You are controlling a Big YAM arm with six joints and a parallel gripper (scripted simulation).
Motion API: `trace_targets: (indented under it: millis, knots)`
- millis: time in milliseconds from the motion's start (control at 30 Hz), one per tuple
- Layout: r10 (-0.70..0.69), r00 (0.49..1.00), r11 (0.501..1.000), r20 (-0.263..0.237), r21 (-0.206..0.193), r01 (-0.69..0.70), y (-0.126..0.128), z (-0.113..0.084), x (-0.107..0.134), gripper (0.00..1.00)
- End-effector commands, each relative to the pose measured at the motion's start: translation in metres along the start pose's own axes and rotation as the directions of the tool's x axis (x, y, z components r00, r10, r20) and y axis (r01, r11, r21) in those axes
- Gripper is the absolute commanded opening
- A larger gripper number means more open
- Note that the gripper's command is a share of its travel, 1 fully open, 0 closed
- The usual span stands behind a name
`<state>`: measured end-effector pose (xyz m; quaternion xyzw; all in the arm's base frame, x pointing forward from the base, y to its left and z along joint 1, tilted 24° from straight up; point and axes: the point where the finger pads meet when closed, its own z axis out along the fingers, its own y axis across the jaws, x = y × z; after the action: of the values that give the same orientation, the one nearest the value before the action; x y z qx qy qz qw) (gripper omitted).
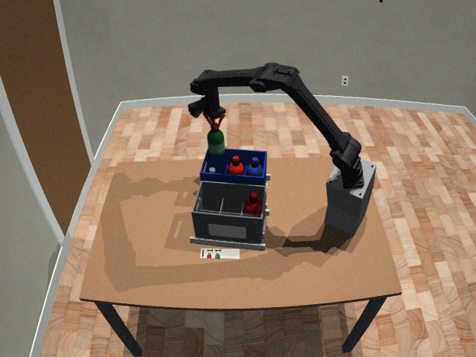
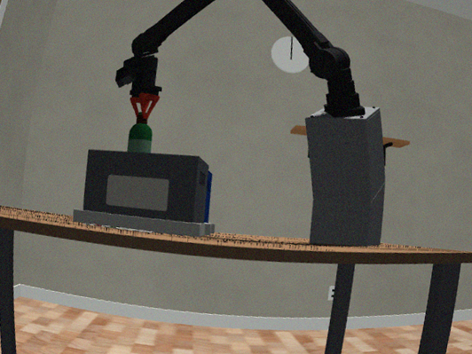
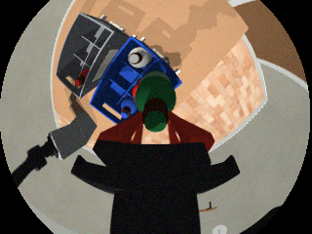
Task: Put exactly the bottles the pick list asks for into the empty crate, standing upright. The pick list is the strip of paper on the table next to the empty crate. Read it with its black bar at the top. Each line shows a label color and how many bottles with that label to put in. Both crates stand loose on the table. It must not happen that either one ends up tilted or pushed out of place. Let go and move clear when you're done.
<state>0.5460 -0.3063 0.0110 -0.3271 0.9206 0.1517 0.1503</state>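
Observation:
My gripper [image 1: 215, 126] [image 2: 142, 118] [image 3: 155, 114] is shut on the neck of a green bottle [image 1: 216, 140] [image 2: 140, 134] [image 3: 156, 90], which hangs upright above the back left part of the blue crate [image 1: 233, 178] [image 3: 118, 63]. Whether its base is below the rim is unclear. The grey crate [image 1: 253, 230] [image 2: 96, 180] stands in front, with one red bottle [image 1: 253, 206] [image 3: 82, 78] upright in its right back compartment. The pick list [image 1: 230, 253] shows red 1 and green 1.
The blue crate also holds a white-capped bottle [image 1: 212, 169] [image 3: 138, 58], a red bottle [image 1: 236, 167] and a blue bottle [image 1: 254, 167] [image 3: 128, 108]. Both crates stand close together. The arm's grey base block [image 1: 346, 207] [image 2: 347, 178] is at the right.

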Motion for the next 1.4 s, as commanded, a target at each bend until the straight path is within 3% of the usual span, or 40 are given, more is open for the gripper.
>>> trace_targets:
  millis: [0,767,800,967,1000,1100,1133,1167,1233,1300,1367]
  knots:
    - [-0.027,0.999,0.994,0.025,0.103,0.025,-0.009,-0.057,-0.022,0.0]
    - [-0.031,0.999,0.994,0.026,0.107,0.028,-0.009,-0.056,-0.024,0.0]
    - [-0.029,0.999,0.996,0.02,0.084,0.027,0.001,-0.044,-0.024,0.0]
    - [-0.032,0.999,0.997,0.017,0.07,0.03,0.012,-0.041,-0.03,0.0]
    - [-0.029,0.999,0.99,0.035,0.14,0.024,-0.009,-0.06,-0.023,0.0]
    - [-0.019,0.999,0.993,0.031,0.119,0.015,0.001,-0.057,-0.024,0.0]
    - [-0.001,1.0,0.997,0.022,0.082,-0.001,0.013,-0.052,-0.018,0.0]
    - [0.004,1.0,0.997,0.02,0.072,-0.005,0.019,-0.048,-0.016,0.0]
    - [-0.012,1.0,0.998,0.018,0.068,0.011,0.025,-0.044,-0.026,0.0]
    - [-0.052,0.998,0.991,0.03,0.121,0.048,0.014,-0.052,-0.044,0.0]
    - [-0.032,0.999,0.996,0.022,0.085,0.03,0.029,-0.042,-0.036,0.0]
